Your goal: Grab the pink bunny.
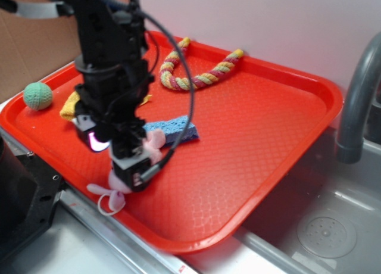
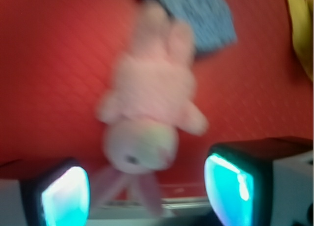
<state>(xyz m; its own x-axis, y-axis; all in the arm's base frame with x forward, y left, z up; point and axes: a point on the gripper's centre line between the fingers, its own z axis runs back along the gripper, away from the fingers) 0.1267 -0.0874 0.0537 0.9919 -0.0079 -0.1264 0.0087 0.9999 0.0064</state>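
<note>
Gripper [image 2: 147, 186]: spread wide, nothing held; the wrist view shows its two glowing fingertips [image 2: 66, 196] standing either side of the toy's head and ears, with clear gaps on both sides. Pink bunny [image 2: 149, 113]: lying flat on the red tray [image 1: 256, 125], head and long ears toward the tray's near rim, feet toward the blue sponge [image 1: 172, 131], which it touches or just overlaps; in the exterior view the body is mostly hidden behind the gripper, with the feet showing by the sponge, and the ears, part of the head and a pale cord loop [image 1: 110, 205] showing at the tray edge. Height of the fingertips above the toy: cannot be told, as the wrist view is blurred. Step in hand, by judgement: the approach, with the gripper positioned over the toy but not yet closed on it. Next move, by judgement: lower until the fingertips bracket the head or upper body, then close; the plush is soft and should compress, so a firm close is wanted, and care that the fingers clear the tray rim just beside the ears. Further out: yellow cloth [image 1: 71, 104] behind the arm, green ball [image 1: 38, 96] at the tray's far left corner, braided rope [image 1: 199, 77] at the back, sink [image 1: 327, 226] and grey tap [image 1: 357, 101] beyond the tray.
</note>
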